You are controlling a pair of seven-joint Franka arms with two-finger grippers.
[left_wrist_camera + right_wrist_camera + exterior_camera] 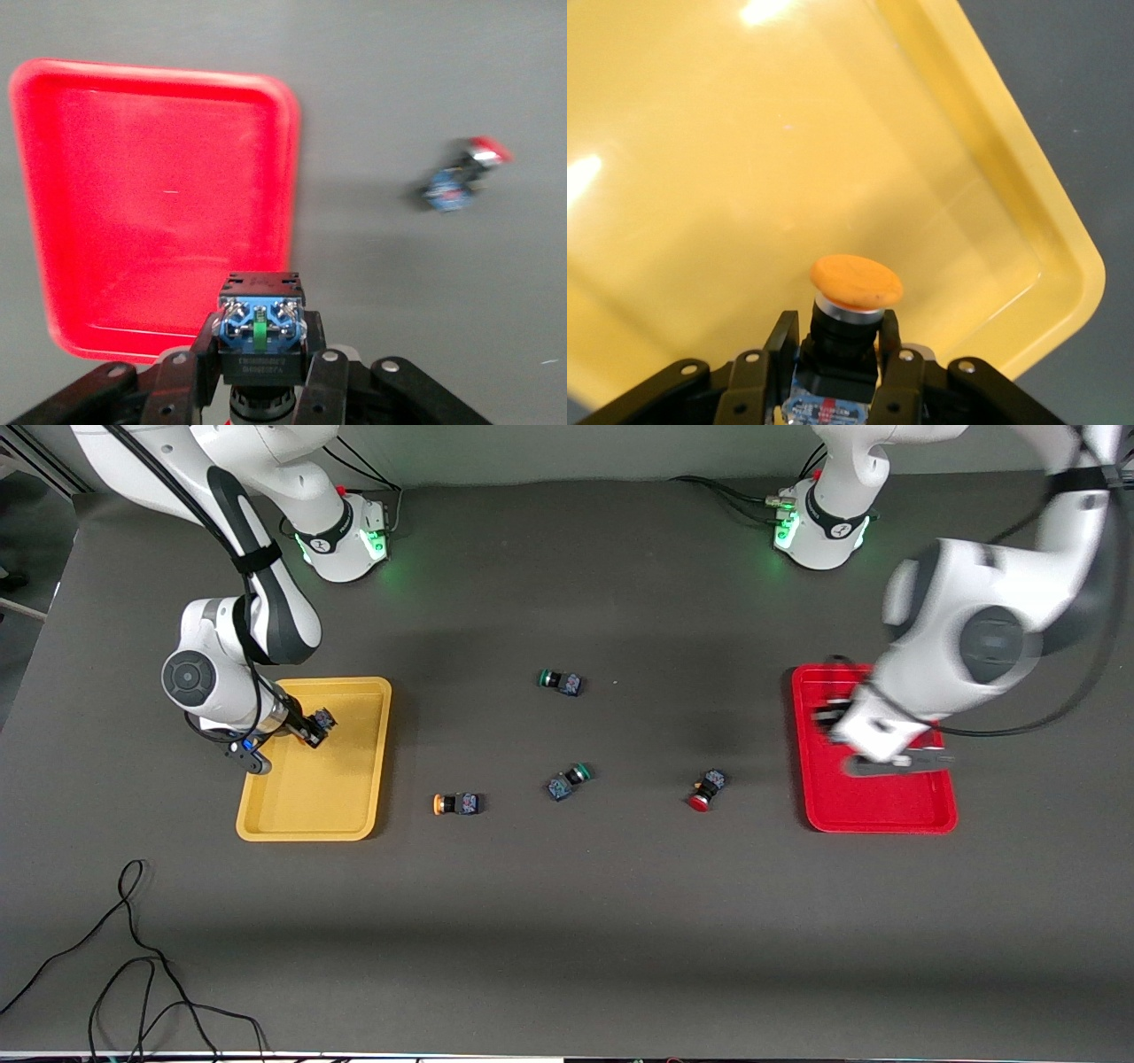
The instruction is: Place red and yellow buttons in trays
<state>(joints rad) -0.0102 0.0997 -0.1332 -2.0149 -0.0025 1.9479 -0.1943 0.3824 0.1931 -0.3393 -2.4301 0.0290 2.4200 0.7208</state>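
My right gripper (314, 728) is shut on a yellow-capped button (857, 282) and holds it over the yellow tray (328, 797), cap toward the tray (788, 133). My left gripper (833, 714) is over the red tray (877, 806), at the edge toward the table's middle. It (261, 335) is shut on a dark bluish button body (261, 310) whose cap is hidden. The red tray (159, 195) holds nothing. A second yellow-capped button (456, 804) and a red-capped button (706, 790) lie on the table between the trays. The red-capped one also shows in the left wrist view (465, 173).
Two green-capped buttons lie between the trays, one (560, 682) farther from the front camera and one (570, 779) beside the loose yellow and red ones. A black cable (133, 957) lies near the front edge at the right arm's end.
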